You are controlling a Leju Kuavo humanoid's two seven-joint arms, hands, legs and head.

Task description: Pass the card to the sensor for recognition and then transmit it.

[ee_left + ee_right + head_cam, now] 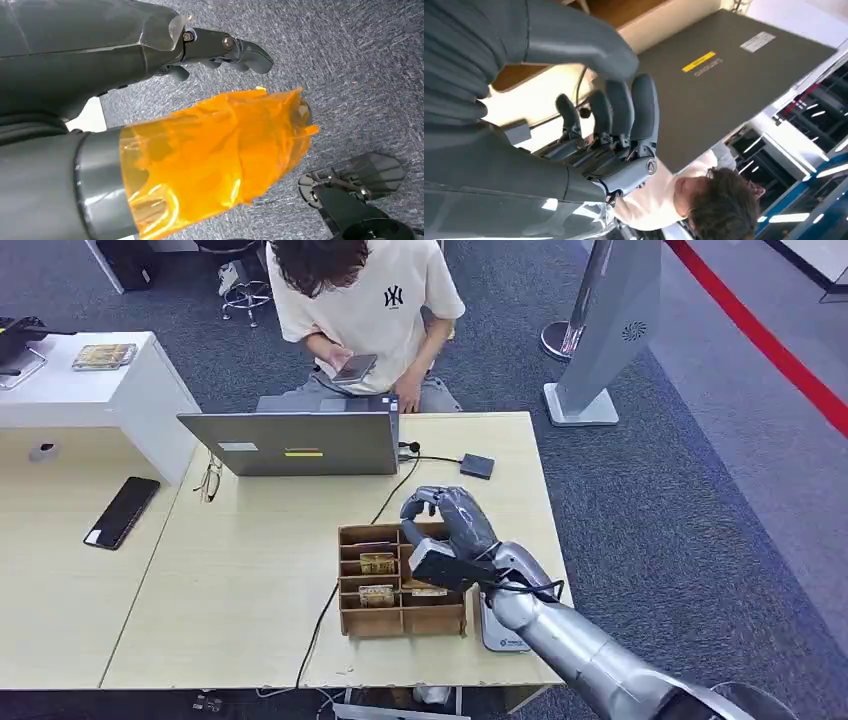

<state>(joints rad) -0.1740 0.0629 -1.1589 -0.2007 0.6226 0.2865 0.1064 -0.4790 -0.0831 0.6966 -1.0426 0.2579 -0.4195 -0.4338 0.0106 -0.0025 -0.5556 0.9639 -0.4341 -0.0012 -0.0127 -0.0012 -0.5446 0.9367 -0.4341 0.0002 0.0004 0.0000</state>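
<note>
while person sits behind laptop, right hand hovers over card box

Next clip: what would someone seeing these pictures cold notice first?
The silver right arm reaching over the light wooden table, its grey right hand empty above the brown compartment box of cards. Behind it stands a grey laptop, and past the far edge a person bends over a phone.

Brown cardboard box; matt laptop
</note>
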